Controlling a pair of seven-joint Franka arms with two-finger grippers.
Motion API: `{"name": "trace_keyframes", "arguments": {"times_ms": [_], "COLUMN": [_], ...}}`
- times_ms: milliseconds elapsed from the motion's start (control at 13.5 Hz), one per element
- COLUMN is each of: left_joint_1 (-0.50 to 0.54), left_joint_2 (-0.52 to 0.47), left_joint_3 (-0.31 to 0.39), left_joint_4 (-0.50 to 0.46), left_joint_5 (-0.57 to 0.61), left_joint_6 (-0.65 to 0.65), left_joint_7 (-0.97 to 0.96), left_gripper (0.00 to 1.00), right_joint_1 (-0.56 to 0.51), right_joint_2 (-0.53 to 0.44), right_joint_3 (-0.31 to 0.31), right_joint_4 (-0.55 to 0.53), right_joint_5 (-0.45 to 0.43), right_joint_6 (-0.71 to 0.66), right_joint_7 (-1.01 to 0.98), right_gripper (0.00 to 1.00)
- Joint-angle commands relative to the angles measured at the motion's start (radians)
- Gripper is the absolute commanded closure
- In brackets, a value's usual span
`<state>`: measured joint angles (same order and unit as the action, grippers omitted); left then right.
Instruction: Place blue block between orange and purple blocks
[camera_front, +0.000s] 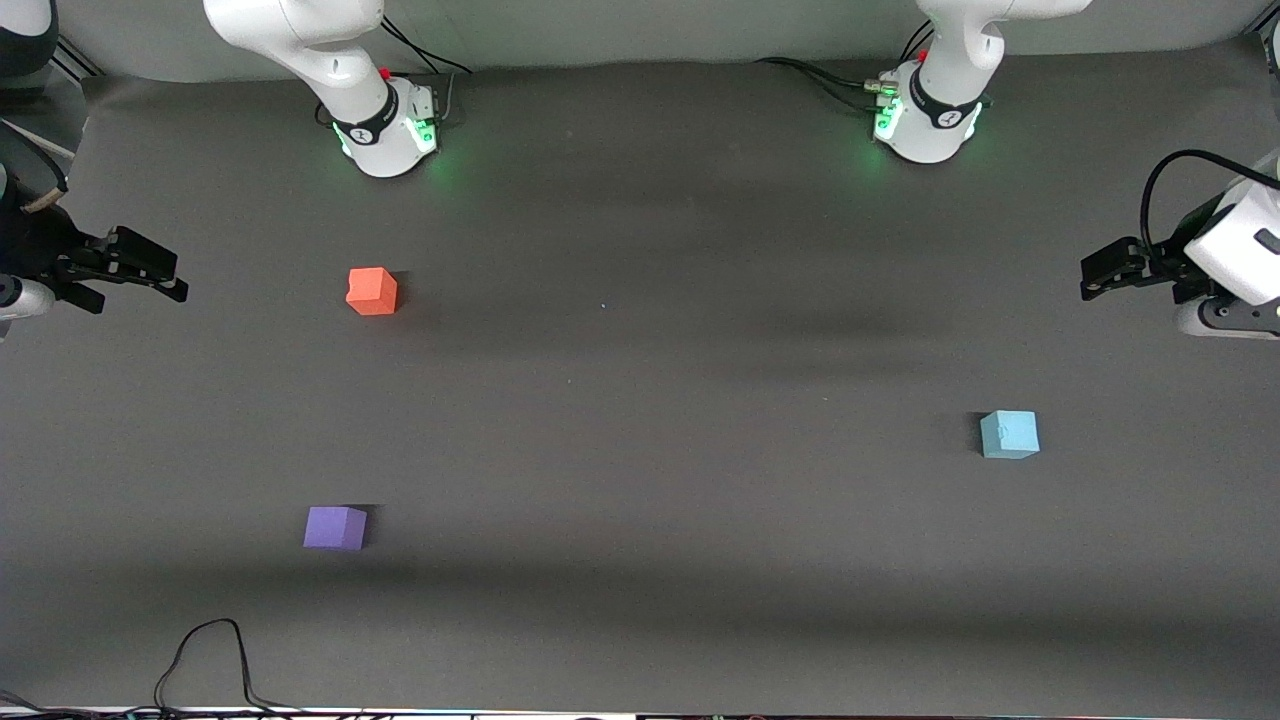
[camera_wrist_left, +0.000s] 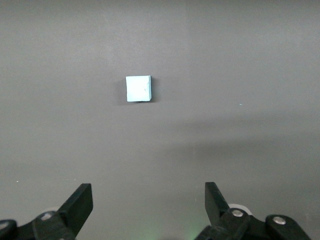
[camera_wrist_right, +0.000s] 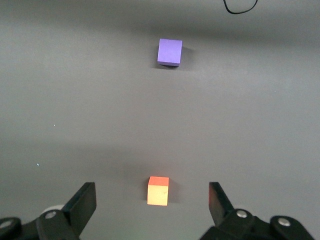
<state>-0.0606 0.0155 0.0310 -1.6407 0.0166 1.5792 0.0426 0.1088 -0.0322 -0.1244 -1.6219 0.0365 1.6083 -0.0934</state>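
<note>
Three small matte cubes on dark grey worktop (camera_front: 640, 400): sky-blue cube (camera_front: 1009, 434) toward my left arm's end; orange-red cube (camera_front: 372, 291), violet-purple cube (camera_front: 335, 527) toward right arm's. No readable writing. My left claw (camera_front: 1100, 272) and right claw (camera_front: 160, 272) gape empty over worktop ends.

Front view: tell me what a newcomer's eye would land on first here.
Three small matte cubes stand far apart on the dark grey table: the orange-red cube and the violet-purple cube toward the right arm's end, the purple one nearer the camera, and the sky-blue cube alone toward the left arm's end. The open right gripper and open left gripper wait over the table's two ends, holding nothing.
</note>
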Motion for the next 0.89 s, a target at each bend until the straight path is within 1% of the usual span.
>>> {"name": "trace_keyframes", "arguments": {"times_ms": [0,222,444,667,815], "left_joint_1": [0.004,0.005,0.015,0.035,0.047], "left_joint_2": [-0.012,-0.006,-0.005,0.009,0.053], "left_joint_3": [-0.006,-0.005,0.004,0.004,0.006], "left_joint_4": [-0.001,-0.001,-0.045,-0.129,-0.180], "left_joint_5": [0.003,0.003,0.005,0.008,0.025], "left_joint_6": [-0.015,-0.011,0.024,0.146,0.249], "left_joint_7": [-0.001,-0.003,0.014,0.025,0.042], "left_gripper": [0.00,0.00,0.00,0.00,0.00], "right_joint_1": [-0.008,-0.008,-0.006,-0.008,-0.008], "right_joint_2": [-0.009,-0.011,-0.009,-0.009,-0.009], "right_joint_3": [0.006,0.006,0.006,0.006,0.006], "right_joint_4": [0.007,0.004,0.002,0.000,-0.001], "right_joint_5": [0.000,0.000,0.000,0.000,0.000], "right_joint_6": [-0.014,-0.014,-0.013,-0.013,-0.013], "right_joint_7": [0.001,0.001,0.001,0.003,0.003], "right_gripper": [0.00,0.00,0.00,0.00,0.00]}}
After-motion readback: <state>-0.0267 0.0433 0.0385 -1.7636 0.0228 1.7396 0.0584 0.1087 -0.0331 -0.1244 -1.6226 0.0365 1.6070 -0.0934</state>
